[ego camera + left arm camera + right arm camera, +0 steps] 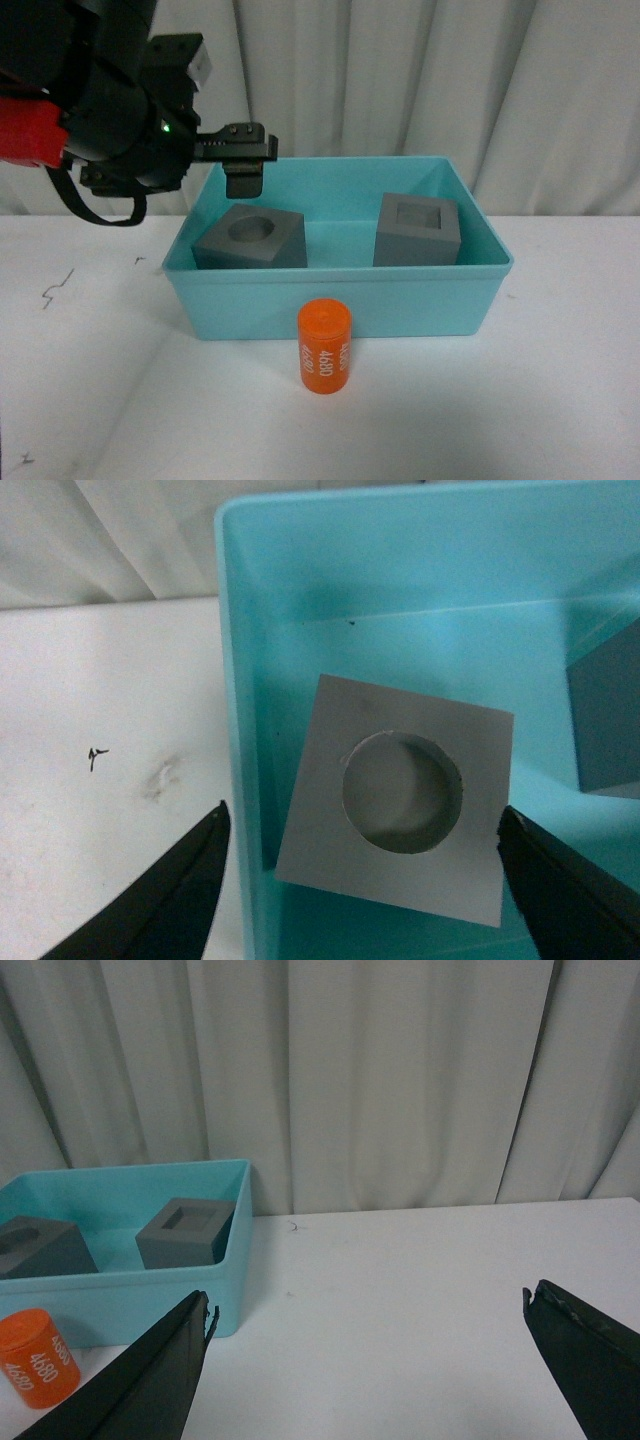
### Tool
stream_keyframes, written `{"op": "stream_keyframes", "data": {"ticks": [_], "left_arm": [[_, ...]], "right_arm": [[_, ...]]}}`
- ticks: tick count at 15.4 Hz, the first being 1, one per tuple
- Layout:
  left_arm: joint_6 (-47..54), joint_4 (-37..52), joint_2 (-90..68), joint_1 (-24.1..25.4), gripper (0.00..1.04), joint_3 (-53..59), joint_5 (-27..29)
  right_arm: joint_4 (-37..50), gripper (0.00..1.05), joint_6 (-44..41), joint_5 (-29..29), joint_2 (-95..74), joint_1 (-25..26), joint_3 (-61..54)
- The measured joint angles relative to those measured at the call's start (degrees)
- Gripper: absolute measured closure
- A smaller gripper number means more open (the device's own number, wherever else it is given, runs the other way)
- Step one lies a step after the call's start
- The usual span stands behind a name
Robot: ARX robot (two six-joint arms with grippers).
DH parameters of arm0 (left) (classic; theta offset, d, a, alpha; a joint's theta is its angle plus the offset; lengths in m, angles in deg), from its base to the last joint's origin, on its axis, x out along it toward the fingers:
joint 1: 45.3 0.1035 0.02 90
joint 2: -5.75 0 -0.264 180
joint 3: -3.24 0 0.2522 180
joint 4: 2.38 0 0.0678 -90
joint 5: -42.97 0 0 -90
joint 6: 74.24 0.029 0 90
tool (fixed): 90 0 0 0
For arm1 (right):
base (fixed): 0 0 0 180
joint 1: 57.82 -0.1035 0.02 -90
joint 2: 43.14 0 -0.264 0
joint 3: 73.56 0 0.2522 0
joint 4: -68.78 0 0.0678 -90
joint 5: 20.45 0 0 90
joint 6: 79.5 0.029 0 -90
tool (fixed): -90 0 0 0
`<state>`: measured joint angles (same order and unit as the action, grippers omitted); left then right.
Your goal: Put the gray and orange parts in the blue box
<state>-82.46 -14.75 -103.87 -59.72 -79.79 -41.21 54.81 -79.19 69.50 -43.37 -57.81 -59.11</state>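
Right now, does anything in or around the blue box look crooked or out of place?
Yes. The round-recess gray cube sits turned askew, apparently tilted, near the left wall of the blue box; the square-recess gray cube sits flat. The orange cylinder stands outside, in front.

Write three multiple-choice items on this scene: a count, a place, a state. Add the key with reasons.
1. How many gray cubes are in the blue box? A one; B two; C three.
2. The orange cylinder stands: A in the box; B on the table, in front of the box; C on a cube.
3. The left pincer is: A open, empty; B shut on a cube; C shut, empty.
Key: 1 B, both sit within its walls; 2 B, it is upright outside the front wall; 3 A, its fingers stand wide apart in the left wrist view.
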Motion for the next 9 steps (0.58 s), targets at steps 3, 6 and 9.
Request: {"op": "stream_keyframes", "data": {"ticks": [3, 6, 9], "left_arm": [[0.72, 7.89, 12.52, 1.03, 0.07, 8.98, -2.54], [1.11, 13.05, 21.59, 1.62, 0.07, 16.22, -4.17], [2.25, 15.28, 28.96, 2.32, 0.07, 23.52, -5.44]], "right_arm": [[0.02, 0.06, 0.00, 0.00, 0.00, 0.00, 0.00], [0.00, 0.06, 0.00, 0.00, 0.00, 0.00, 0.00], [0.00, 0.06, 0.00, 0.02, 0.00, 0.00, 0.00]]}}
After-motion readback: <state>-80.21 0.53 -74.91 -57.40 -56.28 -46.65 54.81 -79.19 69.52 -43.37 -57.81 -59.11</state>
